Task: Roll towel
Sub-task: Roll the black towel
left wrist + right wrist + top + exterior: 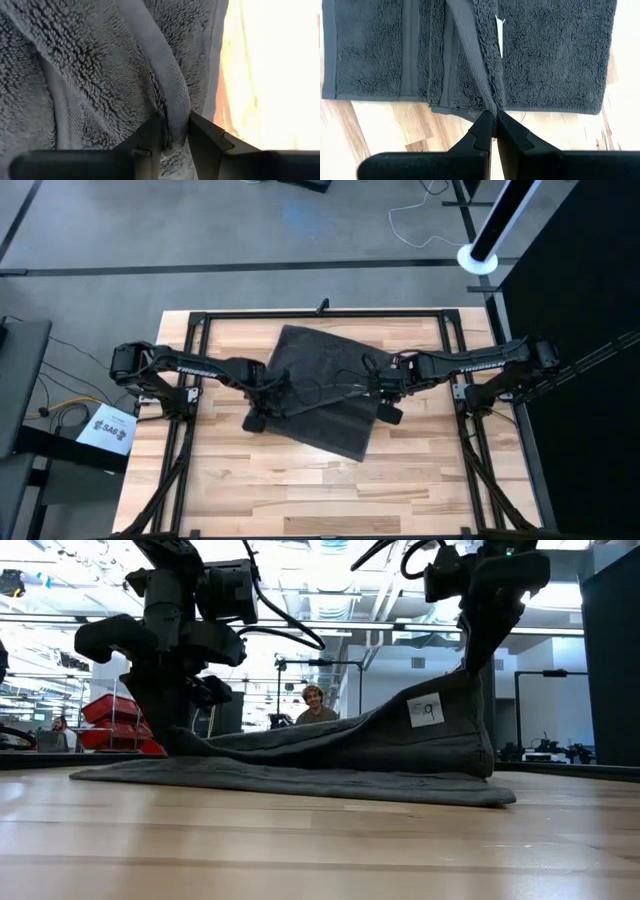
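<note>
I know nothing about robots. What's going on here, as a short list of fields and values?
Job: rolling a towel
Towel: dark grey terry, lying at an angle on the wooden table, with one edge lifted
Left hand: shut on a fold of the towel's hem, low near the table
Right hand: shut on the towel's edge, holding it raised
White label: showing on the lifted part
Roll: not yet formed
Background: a person far behind the table

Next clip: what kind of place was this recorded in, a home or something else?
Most likely a robotics lab or open workshop, not a home: exposed ceiling ducts and strip lights, a person seated among equipment racks behind the wooden table, and cables across a taped concrete floor.
</note>
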Robot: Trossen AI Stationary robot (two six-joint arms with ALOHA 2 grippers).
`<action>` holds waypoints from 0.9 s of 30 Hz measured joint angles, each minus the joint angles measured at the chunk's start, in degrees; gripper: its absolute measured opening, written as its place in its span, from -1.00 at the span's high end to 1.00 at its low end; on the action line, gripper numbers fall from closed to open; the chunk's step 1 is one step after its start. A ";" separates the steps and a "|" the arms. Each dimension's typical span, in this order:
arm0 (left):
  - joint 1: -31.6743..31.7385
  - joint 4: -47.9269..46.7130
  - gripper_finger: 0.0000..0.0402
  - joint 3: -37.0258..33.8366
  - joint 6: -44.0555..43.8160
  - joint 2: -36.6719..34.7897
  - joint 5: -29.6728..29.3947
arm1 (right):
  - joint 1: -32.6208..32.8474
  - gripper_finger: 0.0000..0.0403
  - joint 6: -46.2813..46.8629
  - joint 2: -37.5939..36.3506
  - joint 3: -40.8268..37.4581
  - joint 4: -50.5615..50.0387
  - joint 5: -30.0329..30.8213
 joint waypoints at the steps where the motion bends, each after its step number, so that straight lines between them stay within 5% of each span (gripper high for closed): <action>1: -0.34 0.24 0.62 0.00 -0.21 0.00 0.00 | -0.01 0.98 -0.02 0.00 0.00 0.43 0.00; 9: -1.62 1.10 0.93 0.20 -0.23 0.00 -5.59 | -0.02 0.98 0.00 0.00 0.00 1.42 0.16; 17: -0.68 -2.04 0.93 7.39 -2.13 -5.15 -19.95 | 0.74 0.98 6.24 -1.67 0.38 -2.09 10.56; 21: 2.28 -5.67 0.93 12.08 -0.64 -11.17 -22.59 | 0.71 0.98 7.73 -4.88 2.77 -7.51 16.15; 24: 4.62 -9.56 0.93 13.43 2.38 -15.86 -22.67 | 0.92 0.98 5.94 -7.53 4.29 -8.02 15.21; 27: 6.48 -14.03 0.93 13.17 4.97 -19.49 -20.50 | 2.48 0.98 4.97 -8.74 4.52 -5.85 7.23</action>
